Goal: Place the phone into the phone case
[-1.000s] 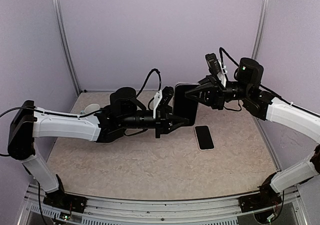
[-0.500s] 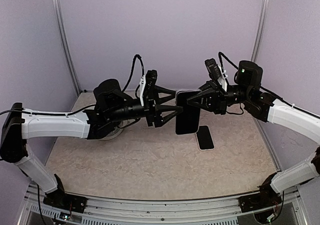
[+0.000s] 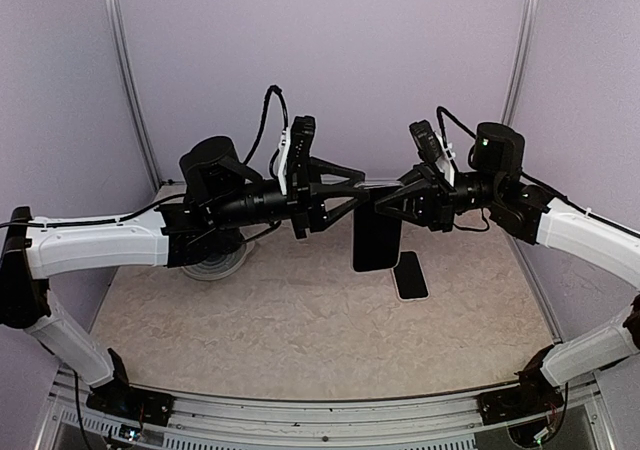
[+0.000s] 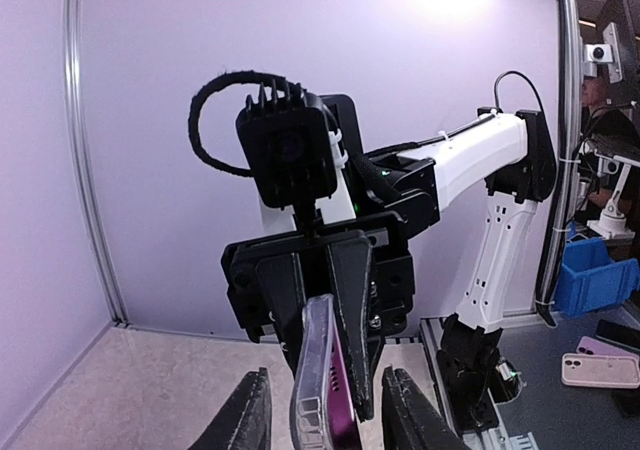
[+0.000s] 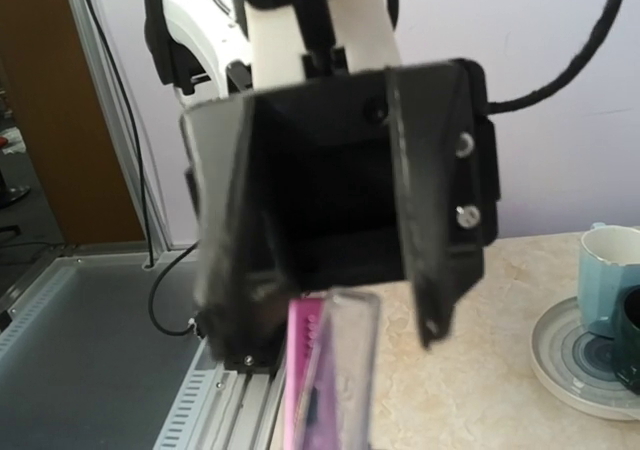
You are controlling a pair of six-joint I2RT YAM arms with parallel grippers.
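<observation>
Left gripper [image 3: 352, 192] straddles the phone case's edge, jaws partly open at its 10 o'clock | right gripper [image 3: 383, 202] pinches the case's top edge, hanging it upright above the table [image 3: 300, 310] | phone [image 3: 409, 275] lies flat on the table at the case's 4 o'clock.

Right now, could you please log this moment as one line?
right end effector: shut on clear-rimmed case, upright | left end effector: open, straddling case edge | dark phone-shaped item: flat on table
</observation>
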